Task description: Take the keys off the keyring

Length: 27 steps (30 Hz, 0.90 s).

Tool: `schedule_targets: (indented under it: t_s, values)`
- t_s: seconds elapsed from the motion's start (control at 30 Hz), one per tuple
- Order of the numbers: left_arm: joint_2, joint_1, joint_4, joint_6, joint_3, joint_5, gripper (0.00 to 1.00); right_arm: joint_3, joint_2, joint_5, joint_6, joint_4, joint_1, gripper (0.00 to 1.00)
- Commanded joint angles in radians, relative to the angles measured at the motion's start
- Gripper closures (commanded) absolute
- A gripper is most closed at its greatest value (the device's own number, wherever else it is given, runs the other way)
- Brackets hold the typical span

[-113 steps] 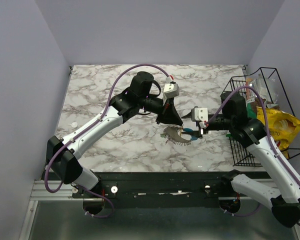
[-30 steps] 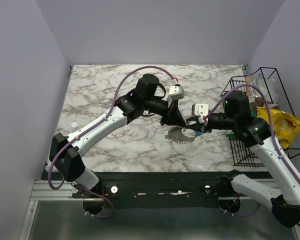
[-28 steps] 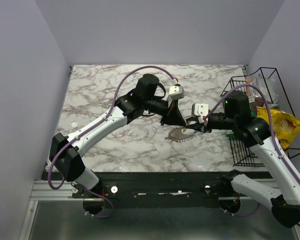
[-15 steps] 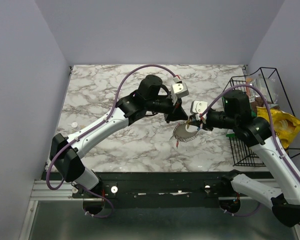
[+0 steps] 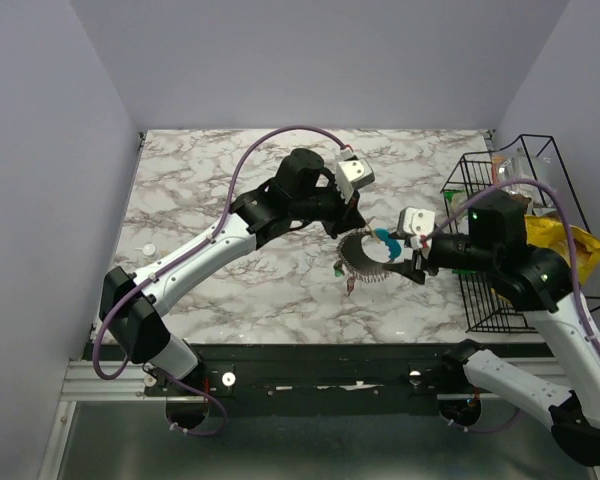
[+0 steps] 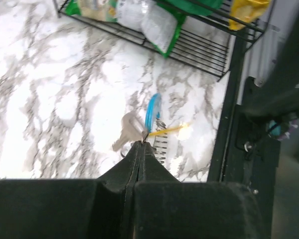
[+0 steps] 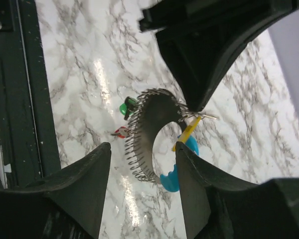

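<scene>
Grey and blue, the ring (image 5: 365,262) was over the middle of the table (image 5: 200,200). The left pincer (image 5: 356,230) pinched it at its top edge. That pincer's two fingers were pressed tight together on it. A yellow key (image 6: 167,131) and a silver key (image 6: 127,132) stuck out right by the pinch. A green key (image 7: 125,107) and a red key (image 7: 121,132) hung off the grey side, away from the pinch. I could not tell if the ring's low edge touched the table.

The right pincer (image 5: 412,268) was spread wide and held nothing. The ring lay straight ahead of it, close but not touching, and its curve ran across the gap between the two fingers. The blue end and the yellow key were on the side nearest this pincer, so I think it would go for those.

The left arm reached far out from the left with its wrist tipped down. The right arm was bent at the elbow, low, and pointed left at the ring.
</scene>
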Motion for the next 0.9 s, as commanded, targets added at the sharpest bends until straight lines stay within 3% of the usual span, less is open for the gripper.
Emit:
schedule_targets:
  t_s: [0.0, 0.33, 0.67, 0.87]
  values:
    - [-0.015, 0.015, 0.003, 0.028, 0.039, -0.075, 1.0, 0.03, -0.053, -0.118, 0.012, -0.073, 0.011, 0.31]
    - [-0.066, 0.017, -0.034, 0.096, 0.039, 0.01, 1.0, -0.015, -0.047, -0.043, 0.017, 0.049, 0.011, 0.34]
    - [-0.066, 0.021, -0.037, 0.082, 0.049, -0.011, 1.0, -0.209, -0.069, -0.005, 0.12, 0.404, 0.013, 0.36]
    - [-0.062, 0.026, -0.04, 0.076, 0.062, -0.019, 1.0, -0.275, -0.054, 0.032, 0.17, 0.525, 0.013, 0.36]
